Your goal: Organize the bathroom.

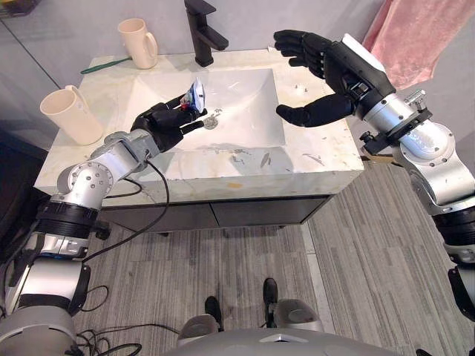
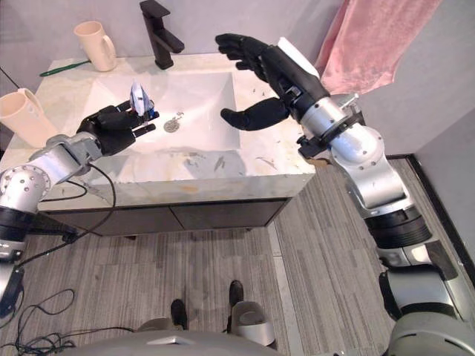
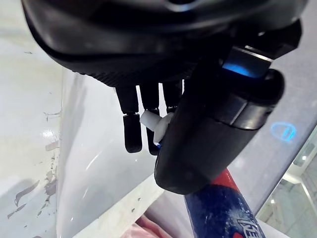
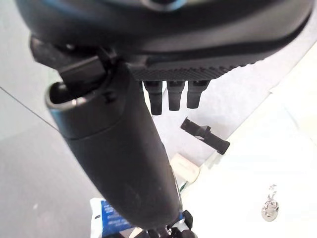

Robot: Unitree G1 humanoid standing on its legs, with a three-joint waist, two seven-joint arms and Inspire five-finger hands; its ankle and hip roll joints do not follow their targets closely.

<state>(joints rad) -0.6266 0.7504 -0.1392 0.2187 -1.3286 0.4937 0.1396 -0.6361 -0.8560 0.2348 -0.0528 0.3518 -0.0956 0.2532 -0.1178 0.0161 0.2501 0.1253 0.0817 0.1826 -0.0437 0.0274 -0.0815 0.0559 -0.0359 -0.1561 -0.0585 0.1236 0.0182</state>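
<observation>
A cream mug [image 1: 69, 113] stands at the counter's [image 1: 326, 167] left edge. The left hand [image 1: 163, 124] is curled round a toothpaste tube [image 1: 194, 95], holding it over the sink's [image 1: 245, 104] left side, near the drain [image 1: 211, 120]. Behind are a green toothbrush [image 1: 104, 65], a second mug [image 1: 138, 42] and a black tap [image 1: 204, 31]. The right hand [image 1: 319, 67] hovers spread over the sink's right rim, holding nothing. A pink towel [image 1: 423, 33] hangs at far right

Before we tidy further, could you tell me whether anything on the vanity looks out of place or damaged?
The green toothbrush lies loose on the counter beside the rear cup, and the counter's front edge looks scuffed and chipped.
</observation>
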